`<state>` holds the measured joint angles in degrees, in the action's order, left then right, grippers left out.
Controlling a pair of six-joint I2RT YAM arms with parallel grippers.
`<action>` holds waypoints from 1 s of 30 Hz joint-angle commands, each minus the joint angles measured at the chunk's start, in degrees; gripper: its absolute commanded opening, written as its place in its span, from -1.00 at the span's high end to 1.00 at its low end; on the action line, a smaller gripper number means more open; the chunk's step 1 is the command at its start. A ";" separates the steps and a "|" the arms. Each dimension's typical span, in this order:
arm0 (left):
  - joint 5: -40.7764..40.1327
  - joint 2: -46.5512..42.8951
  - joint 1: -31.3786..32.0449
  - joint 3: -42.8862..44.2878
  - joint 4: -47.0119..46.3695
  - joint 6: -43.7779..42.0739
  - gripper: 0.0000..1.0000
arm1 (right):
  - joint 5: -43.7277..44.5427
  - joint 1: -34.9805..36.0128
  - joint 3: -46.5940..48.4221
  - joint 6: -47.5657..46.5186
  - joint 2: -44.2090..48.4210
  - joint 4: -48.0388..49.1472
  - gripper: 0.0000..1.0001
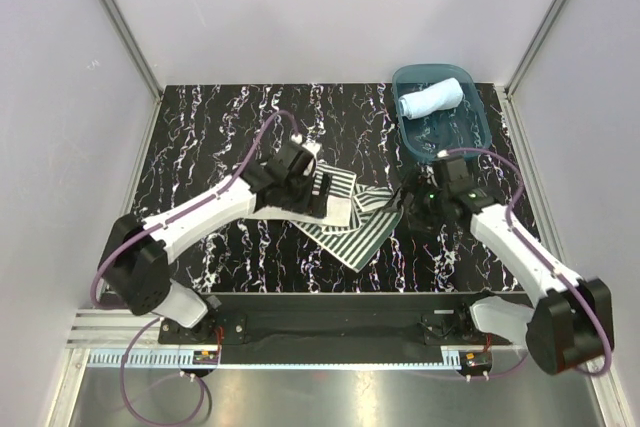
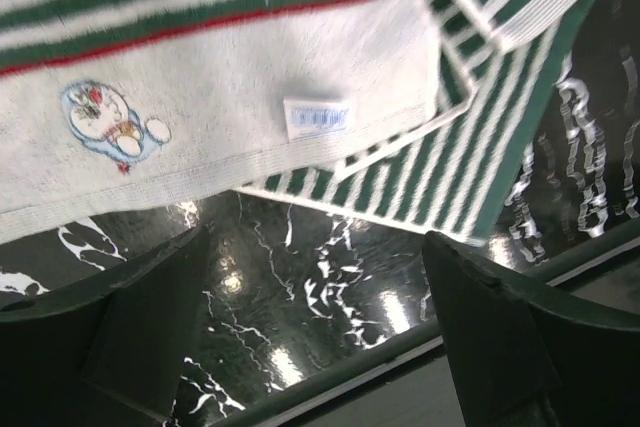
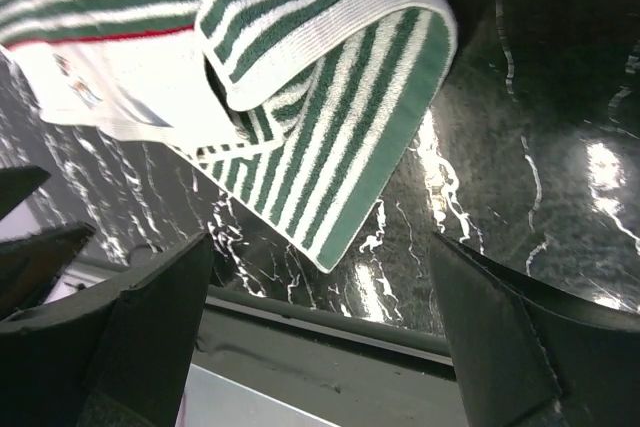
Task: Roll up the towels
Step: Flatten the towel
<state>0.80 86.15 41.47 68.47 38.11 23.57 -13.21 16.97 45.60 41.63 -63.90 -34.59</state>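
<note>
The green-and-white striped towel (image 1: 352, 222) lies rumpled and partly folded over itself mid-table. Its white band with a small printed cartoon shows in the left wrist view (image 2: 200, 117); its striped corner shows in the right wrist view (image 3: 330, 127). The light blue towel (image 1: 432, 99) lies rolled inside the teal tub (image 1: 478, 125) at the back right. My left gripper (image 1: 318, 190) is over the striped towel's left part, open and empty (image 2: 315, 247). My right gripper (image 1: 408, 205) is at the towel's right edge, open and empty (image 3: 320, 247).
The table top (image 1: 210, 147) is black marble-patterned with white walls and metal frame posts on three sides. The table's front rail (image 1: 330, 302) runs along the near edge and shows in both wrist views.
</note>
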 commanded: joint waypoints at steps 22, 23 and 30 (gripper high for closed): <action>-18.19 21.42 15.04 10.54 -7.88 -3.53 -0.40 | 11.98 3.68 7.31 -3.57 -2.02 -3.56 -0.94; -19.94 21.95 15.04 10.98 -7.35 -3.36 -0.38 | 11.90 3.60 7.04 -3.57 -1.41 -3.56 -0.94; -24.79 26.52 15.04 14.41 -5.24 -3.89 -0.07 | 11.28 3.59 7.04 -4.18 -0.70 -3.99 -0.94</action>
<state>-19.03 110.59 56.49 79.61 32.12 19.94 -2.61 20.25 52.45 38.35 -65.60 -37.87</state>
